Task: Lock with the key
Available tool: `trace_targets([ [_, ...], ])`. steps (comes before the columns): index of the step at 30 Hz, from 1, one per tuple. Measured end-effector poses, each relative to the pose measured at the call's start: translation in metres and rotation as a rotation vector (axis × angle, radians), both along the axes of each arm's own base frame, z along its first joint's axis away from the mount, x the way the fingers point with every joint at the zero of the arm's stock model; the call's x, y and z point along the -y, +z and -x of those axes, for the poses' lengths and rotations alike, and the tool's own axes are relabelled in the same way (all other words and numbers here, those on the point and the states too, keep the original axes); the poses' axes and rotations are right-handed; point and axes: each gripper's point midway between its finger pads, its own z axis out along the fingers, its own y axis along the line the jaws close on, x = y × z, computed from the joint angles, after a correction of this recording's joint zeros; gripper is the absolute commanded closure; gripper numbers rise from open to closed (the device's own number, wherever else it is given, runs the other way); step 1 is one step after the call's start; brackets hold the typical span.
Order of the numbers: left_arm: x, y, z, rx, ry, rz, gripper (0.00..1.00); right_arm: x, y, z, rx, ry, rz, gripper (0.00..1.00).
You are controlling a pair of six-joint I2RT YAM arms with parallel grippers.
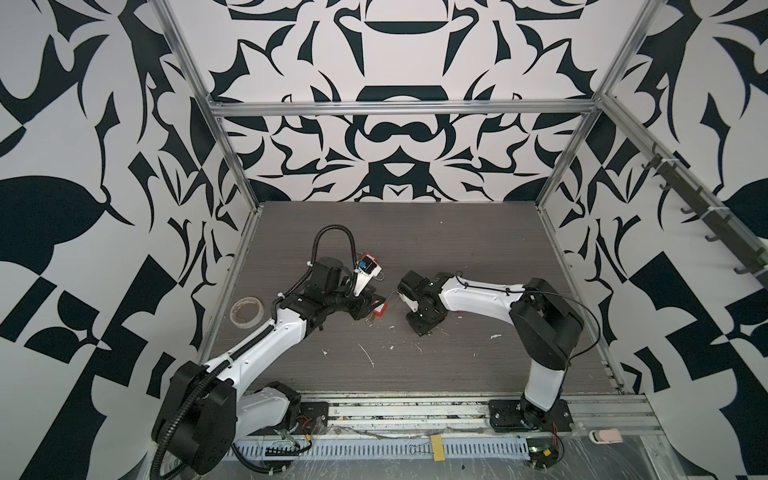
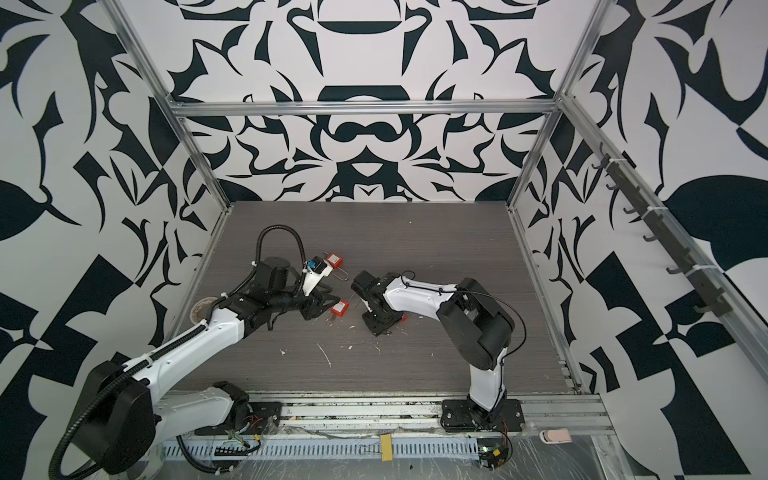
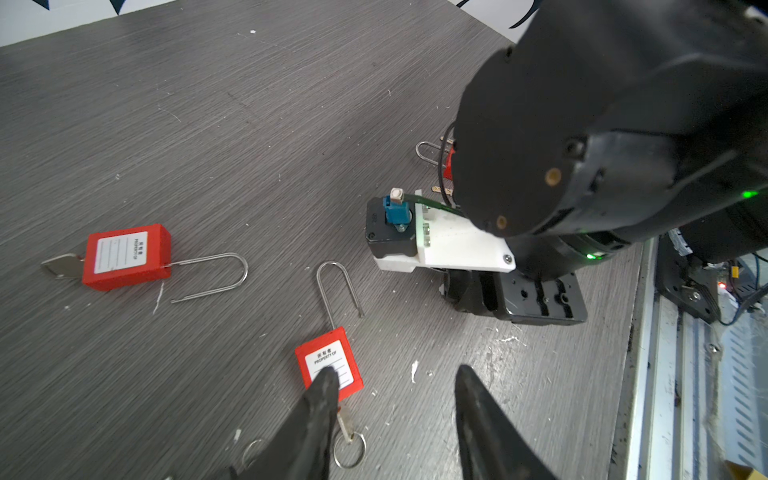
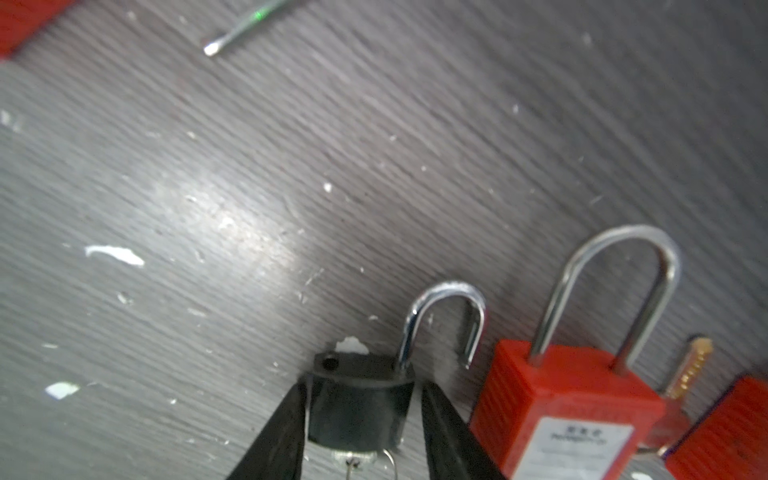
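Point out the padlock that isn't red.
The black padlock, between the right gripper's fingers; all the others in view are red.

High stereo pair; wrist cameras seemingly close.

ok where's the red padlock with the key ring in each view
Top view: red padlock mid-table, beside the right gripper.
Top view: same spot.
Left wrist: low centre.
Right wrist: cannot tell; maybe the blurred red corner.
Shared landmark: right gripper, on the black padlock.
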Motion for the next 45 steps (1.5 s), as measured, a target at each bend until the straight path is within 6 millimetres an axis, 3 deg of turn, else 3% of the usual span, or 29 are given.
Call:
trace_targets([
  [15,0.001,0.0,0.001,0.002,-0.013,0.003,0.52,-0.006,0.005,0.002,0.01,0.083,-0.012,0.74],
  [19,0.004,0.004,0.005,0.019,-0.043,0.015,0.52,-0.012,0.034,0.003,0.076,0.199,-0.09,0.76],
  [22,0.003,0.008,0.009,0.065,-0.069,0.025,0.52,-0.019,0.071,0.005,0.166,0.33,-0.18,0.81],
  [27,0.001,0.016,0.027,0.221,-0.156,0.044,0.49,-0.022,0.115,0.022,0.281,0.578,-0.304,0.84],
  [33,0.002,0.024,0.038,0.409,-0.264,0.043,0.47,-0.013,0.13,0.039,0.304,0.763,-0.37,0.86],
  [45,0.023,0.036,0.068,0.654,-0.564,0.061,0.52,-0.015,0.149,0.059,0.24,0.882,-0.52,0.86],
])
